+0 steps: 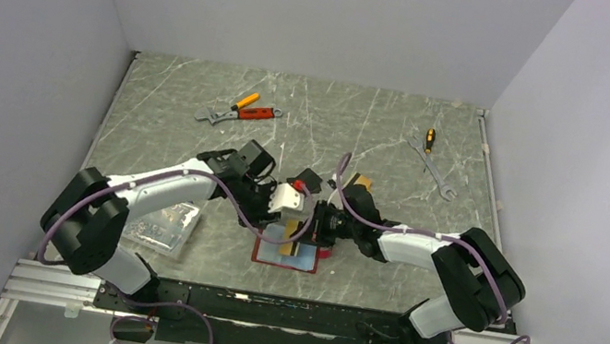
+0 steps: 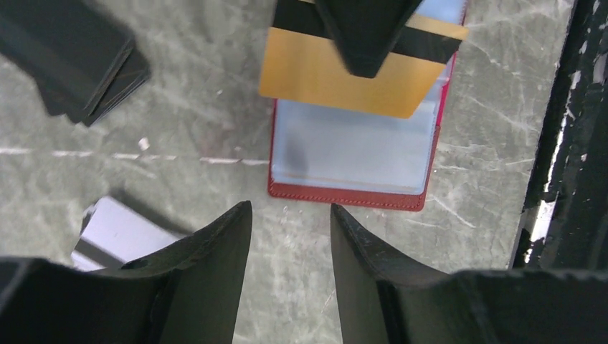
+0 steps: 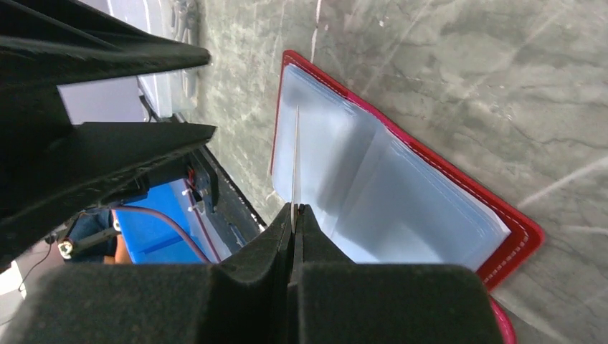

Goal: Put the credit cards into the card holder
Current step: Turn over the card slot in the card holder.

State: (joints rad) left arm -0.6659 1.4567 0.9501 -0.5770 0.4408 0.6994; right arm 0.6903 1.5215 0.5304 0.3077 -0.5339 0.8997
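Right jaws pinch gold card [image 2: 308,72] by one edge; I'd expect it stiff, slick, light. Left jaws spread, empty.

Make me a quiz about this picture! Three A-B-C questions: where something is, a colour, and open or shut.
1. Where is the card holder? A on a shelf. B on the table between the two arms. C in a drawer.
2. What colour is the card in the right claw? A green. B pink. C orange-gold with a dark stripe.
3. How is the left claw? A open and empty. B shut on a card. C shut on a spoon.
Answers: B, it lies flat on the grey table; C, the left wrist view shows gold and a stripe; A, it gapes wide with nothing inside.
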